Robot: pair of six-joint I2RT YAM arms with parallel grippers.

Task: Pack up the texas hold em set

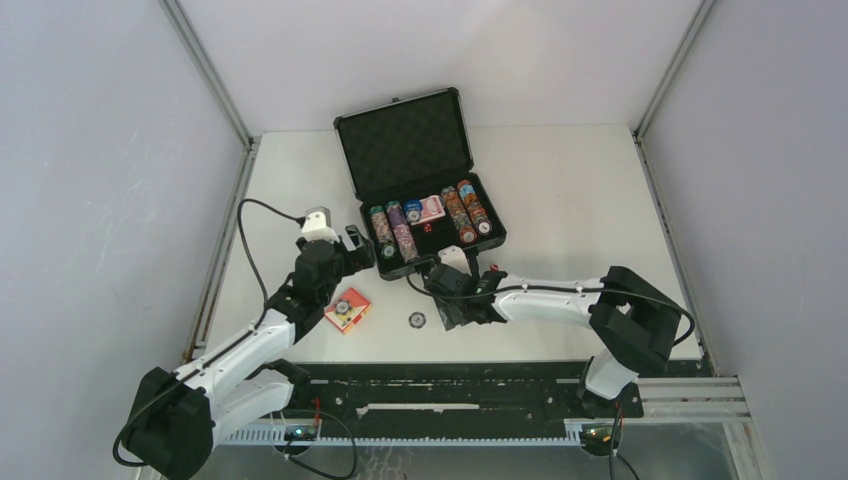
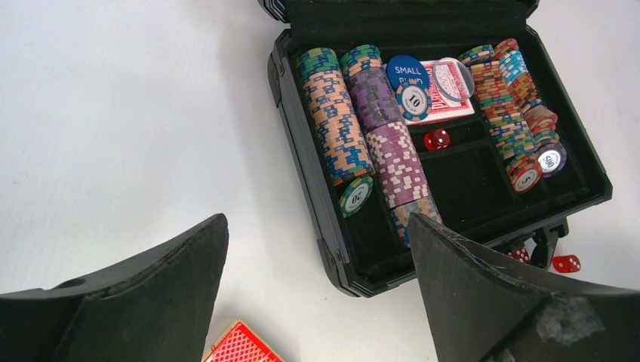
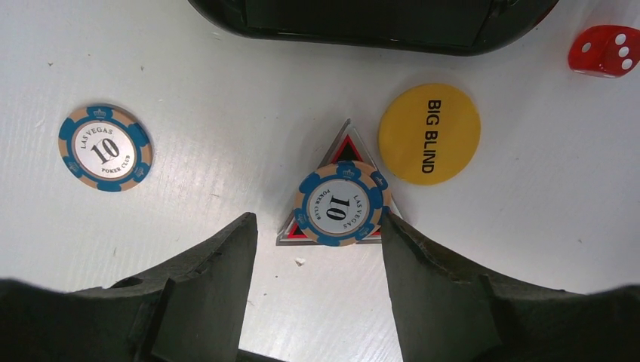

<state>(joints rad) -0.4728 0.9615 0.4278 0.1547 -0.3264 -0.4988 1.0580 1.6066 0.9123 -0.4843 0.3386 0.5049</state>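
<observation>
Overhead and wrist views show a white table [image 1: 570, 200]. On it a small black hard briefcase with black foam lining [image 1: 405, 145] stands open, and rows of multicoloured poker chips [image 2: 336, 121] are packed on edge in its tray.

The right gripper [image 3: 317, 222] hangs low over the table just in front of the case, jaws spread and holding nothing. A round blue-and-tan poker chip marked 10 [image 3: 343, 204] lies flat directly ahead of it, between the two fingertips. It sits close against the finger on the right of the wrist view, though whether they touch is unclear. The chip rests on a clear triangular piece with red edging [image 3: 346, 145] whose tip points toward the case.

Just beside it lies a yellow round "BIG BLIND" button [image 3: 429, 133]. A second blue-and-tan chip [image 3: 106, 147] lies well apart on the other side, and a small red die [image 3: 604, 50] sits near the case.

The left gripper [image 2: 317, 222] hovers by the case's near left corner, wide open and empty, with a red card box [image 2: 241, 348] beneath it. The right arm is clearly the nearer one to the loose chip.
</observation>
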